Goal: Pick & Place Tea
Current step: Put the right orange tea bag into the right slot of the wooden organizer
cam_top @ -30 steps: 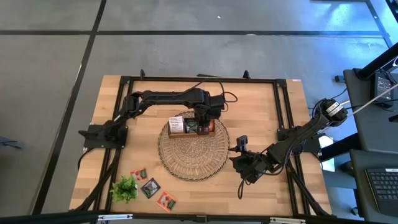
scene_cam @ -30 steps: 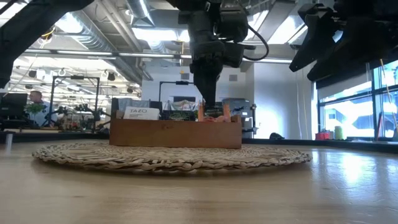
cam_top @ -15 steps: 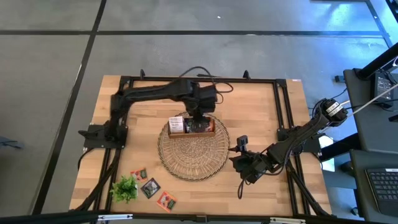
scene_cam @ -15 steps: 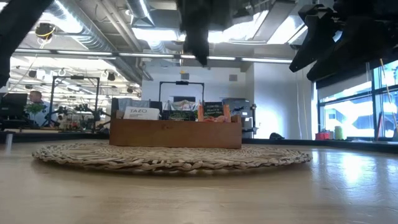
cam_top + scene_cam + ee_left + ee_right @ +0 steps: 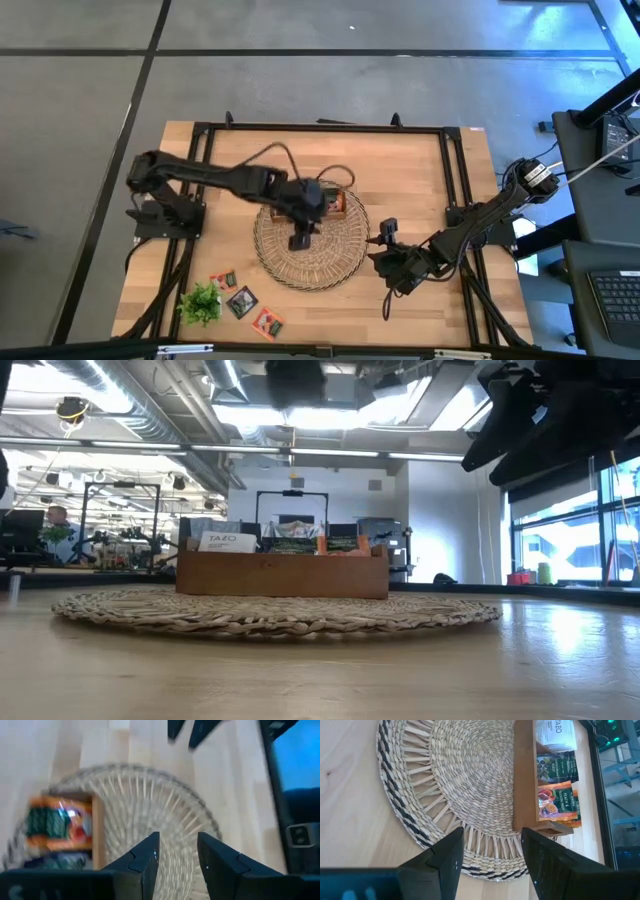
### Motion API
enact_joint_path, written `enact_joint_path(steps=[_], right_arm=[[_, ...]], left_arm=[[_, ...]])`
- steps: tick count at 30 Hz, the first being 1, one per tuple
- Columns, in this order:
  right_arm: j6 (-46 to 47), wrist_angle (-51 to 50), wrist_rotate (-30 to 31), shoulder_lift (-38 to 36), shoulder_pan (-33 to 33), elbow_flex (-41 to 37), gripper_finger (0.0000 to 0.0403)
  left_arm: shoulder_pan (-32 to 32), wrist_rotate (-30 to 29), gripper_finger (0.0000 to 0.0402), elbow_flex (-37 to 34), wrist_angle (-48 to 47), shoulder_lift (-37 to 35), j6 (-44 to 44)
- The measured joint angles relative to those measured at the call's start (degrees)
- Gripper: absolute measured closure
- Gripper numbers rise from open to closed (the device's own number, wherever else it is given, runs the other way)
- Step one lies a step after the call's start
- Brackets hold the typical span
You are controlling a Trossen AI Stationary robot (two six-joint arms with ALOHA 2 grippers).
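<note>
Three tea sachets [image 5: 241, 300] lie flat on the table near its front left corner. More tea sachets [image 5: 555, 775] stand on edge in the brown wooden tray [image 5: 338, 203], which rests on the far part of the round wicker mat [image 5: 330, 255]. My left gripper [image 5: 299, 243] hovers above the middle of the mat, open, with nothing between its fingers [image 5: 145, 857]. My right gripper [image 5: 377, 256] waits open above the mat's right edge, empty too [image 5: 492, 847].
A small green plant sprig [image 5: 200, 302] lies beside the loose sachets at the front left. A black frame [image 5: 320, 127] runs round the tabletop. Bare wood lies to the left and right of the mat.
My left gripper has risen out of the tray's right-hand end and drawn back toward the table's near edge, over the middle of the mat, pointing less steeply down. It carries nothing; the sachets stay standing in the tray.
</note>
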Motion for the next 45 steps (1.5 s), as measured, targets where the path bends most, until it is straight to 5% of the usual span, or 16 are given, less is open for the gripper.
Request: enact_joint_path(steps=[3,9,15,24,32,37,41,45], right_arm=[[-0.1,-0.04,0.0,0.0,-0.02,0.0,0.0205],[-0.33,0.31,1.51,0.0,-0.04,0.0,0.0205],[-0.59,2.23,2.9,0.0,-1.82,0.0,0.0205],[5.44,6.6,0.89,0.35,-4.5,-0.05,0.0205],[7.26,27.15,-4.11,0.63,-4.62,-7.79,0.0205],[8.24,39.14,-10.67,0.66,-2.97,-10.91,0.0205],[5.96,46.29,-12.66,0.66,-1.67,-11.02,0.0205],[5.68,50.48,-12.7,0.66,-0.59,-11.03,0.0205]], left_arm=[[-1.92,-1.37,0.0273,-8.11,8.45,-2.3,-3.12],[-5.48,6.13,0.0274,-20.72,25.93,-5.42,-13.66],[-10.26,8.06,0.0274,-25.54,28.58,-5.19,-22.39],[-17.08,8.03,0.0276,-26.8,28.1,-5.07,-27.15],[-24.9,6.52,0.0325,-26.84,25.14,-5.07,-26.41],[-31.38,0.88,0.0392,-26.84,24.08,-4.76,-26.86],[-35.82,-6.7,0.0399,-26.82,24.77,-3.5,-26.71],[-38.09,-8.33,0.0399,-26.8,26.93,0.08,-26.92]])
